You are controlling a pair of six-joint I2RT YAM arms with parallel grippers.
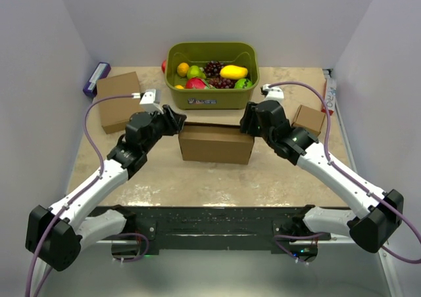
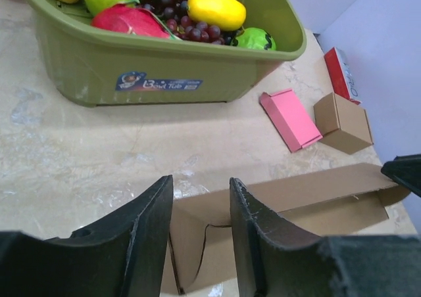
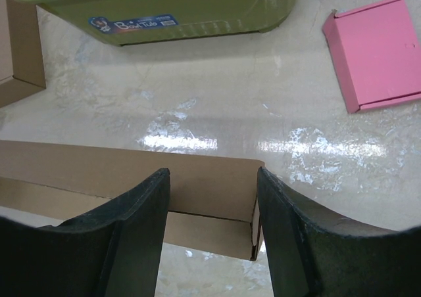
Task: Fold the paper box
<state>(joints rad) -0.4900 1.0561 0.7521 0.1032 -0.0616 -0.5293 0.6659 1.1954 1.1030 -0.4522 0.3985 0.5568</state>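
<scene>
Top external: box (image 1: 216, 146) mid-table, left gripper (image 1: 179, 123) and right gripper (image 1: 247, 123) half-open over its far corners, nothing gripped, fingertips kinda hidden.

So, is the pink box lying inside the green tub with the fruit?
No, the pink box lies on the table, outside the green tub, next to a small brown cardboard cube.

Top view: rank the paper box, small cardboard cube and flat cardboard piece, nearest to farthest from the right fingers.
1. Paper box, centre, right at the right fingers.
2. Small cardboard cube, right side.
3. Flat cardboard piece, far left.
</scene>
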